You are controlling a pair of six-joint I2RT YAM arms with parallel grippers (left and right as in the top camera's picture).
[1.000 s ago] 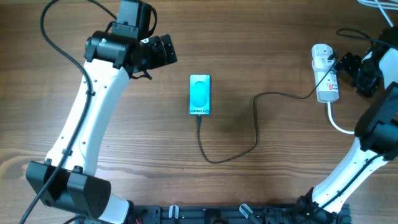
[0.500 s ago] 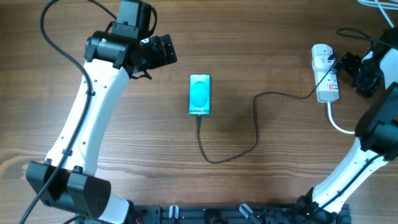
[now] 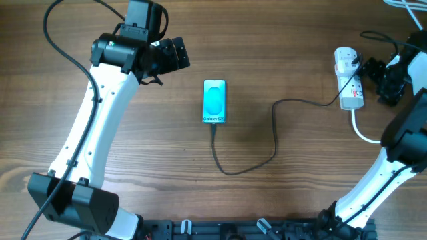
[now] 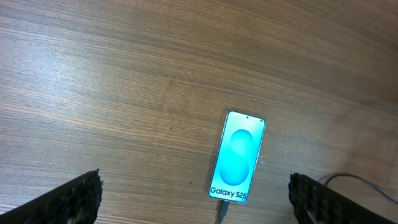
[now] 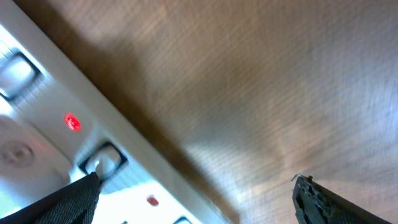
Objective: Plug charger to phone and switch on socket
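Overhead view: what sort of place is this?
Likely a robot lab bench: a wood-grain table, two white-and-black robot arms mounted at its edge, and a cyan-screened white phone and white plastic socket adapter laid out.

Right wrist view: socket [image 5: 43,155] out of focus, cut off by left and bottom edges; markings unreadable. Left wrist view: charger [image 4: 221,213] leaves the frame at the bottom edge just under the phone [image 4: 237,156], connector joint in view. Overhead: socket's white cord [image 3: 360,132] disappears under the right arm [image 3: 407,133]; whether it is switched on is too small to tell.
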